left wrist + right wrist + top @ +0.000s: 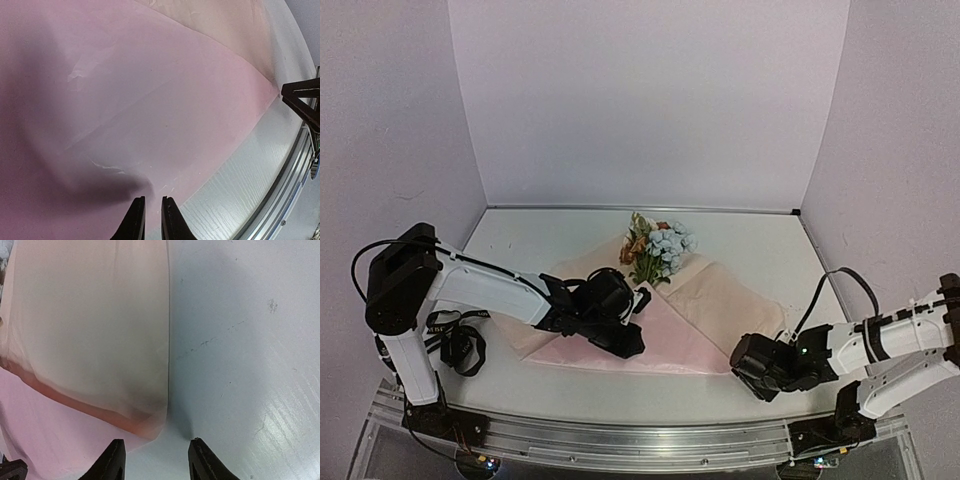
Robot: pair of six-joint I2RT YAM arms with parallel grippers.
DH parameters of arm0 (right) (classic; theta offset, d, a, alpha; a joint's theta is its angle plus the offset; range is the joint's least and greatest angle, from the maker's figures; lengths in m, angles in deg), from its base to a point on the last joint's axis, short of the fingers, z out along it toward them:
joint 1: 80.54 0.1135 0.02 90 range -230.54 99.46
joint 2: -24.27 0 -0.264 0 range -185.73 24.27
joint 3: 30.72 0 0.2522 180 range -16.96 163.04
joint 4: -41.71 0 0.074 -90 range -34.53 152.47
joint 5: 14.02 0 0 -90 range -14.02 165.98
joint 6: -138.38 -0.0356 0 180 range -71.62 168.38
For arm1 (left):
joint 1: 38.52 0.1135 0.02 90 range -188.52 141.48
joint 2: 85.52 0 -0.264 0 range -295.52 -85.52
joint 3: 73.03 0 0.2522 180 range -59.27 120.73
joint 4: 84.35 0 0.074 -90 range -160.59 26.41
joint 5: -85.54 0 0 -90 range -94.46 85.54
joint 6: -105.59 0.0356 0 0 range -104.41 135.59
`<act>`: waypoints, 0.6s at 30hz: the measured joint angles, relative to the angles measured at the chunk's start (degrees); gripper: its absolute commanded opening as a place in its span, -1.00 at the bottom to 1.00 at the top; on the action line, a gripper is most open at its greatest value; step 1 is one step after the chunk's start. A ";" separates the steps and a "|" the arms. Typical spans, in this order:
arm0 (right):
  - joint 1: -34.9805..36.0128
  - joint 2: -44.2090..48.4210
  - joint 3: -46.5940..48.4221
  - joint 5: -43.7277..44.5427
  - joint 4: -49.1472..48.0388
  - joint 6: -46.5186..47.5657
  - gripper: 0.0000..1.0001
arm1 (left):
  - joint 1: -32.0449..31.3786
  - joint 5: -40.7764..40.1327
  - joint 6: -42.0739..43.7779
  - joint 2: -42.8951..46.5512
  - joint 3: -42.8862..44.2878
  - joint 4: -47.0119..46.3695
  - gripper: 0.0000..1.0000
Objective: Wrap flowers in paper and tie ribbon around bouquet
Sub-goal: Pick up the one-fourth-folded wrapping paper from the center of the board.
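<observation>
**A:** Where is everything?

**B:** The flowers lie toward the middle of the table's far edge, blooms pointing away from the arms. Their stems rest on the paper, which spreads from there almost to the near edge.

**A:** And the hands?

**B:** The left gripper sits low over the pink flap, about mid-table. Its jaws are nearly closed, the sheet's near edge runs in between the tips, and the paper puckers beside them, so I read it as a pinch on the paper. The right gripper hovers just off the paper's right near corner, jaws partly apart, with only bare table between them.

**A:** So we're on the wrap?

**B:** I'd judge so, and early in it, since the stems aren't enclosed yet. The left should carry its edge across the stems in a low arc without tugging, because a sheet this thin could tear or drag the bunch. The right should settle onto that corner, catch just the top layer, and fold it toward the stems so the cone narrows at the near end
</observation>
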 measured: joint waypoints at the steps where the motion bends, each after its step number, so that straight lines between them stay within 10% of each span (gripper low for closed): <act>1: 0.03 -0.35 0.03 -0.06 -0.45 -0.26 -0.25 | 0.00 0.03 -0.01 0.00 -0.13 -0.27 -0.73; 18: 0.11 -4.18 -0.74 1.12 -8.15 -1.75 -0.66 | 0.00 1.73 -0.02 0.00 -0.28 -1.16 -0.74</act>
